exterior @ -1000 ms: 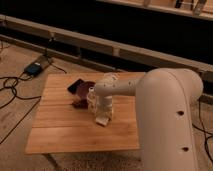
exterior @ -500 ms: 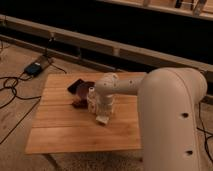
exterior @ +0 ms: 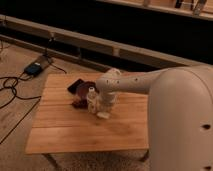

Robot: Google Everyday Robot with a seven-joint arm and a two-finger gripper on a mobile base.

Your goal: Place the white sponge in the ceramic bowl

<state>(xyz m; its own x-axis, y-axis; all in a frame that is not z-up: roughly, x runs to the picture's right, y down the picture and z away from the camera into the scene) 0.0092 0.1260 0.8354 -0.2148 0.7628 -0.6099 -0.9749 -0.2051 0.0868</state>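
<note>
On the floor at far left lie one small blue-grey box and a tangle of dark cables. To their right stands one slatted light wooden table. It carries five things, one of each, all clustered in its back half.

- One flat black rectangular slab lies furthest left.
- One small round dark brown-maroon ceramic bowl touches the slab, at its 4 o'clock.
- One small dark red lump sits at the bowl's 7 o'clock.
- One small upright white bottle with a cap stands at the bowl's 5 o'clock.
- One small flat off-white sponge is held a little above the table top at the bottle's 4 o'clock, outside the bowl.

The tool points down just right of the bottle, clenched on the sponge at its tip. The single thick white arm reaches in from 3 o'clock and fills the right side.
</note>
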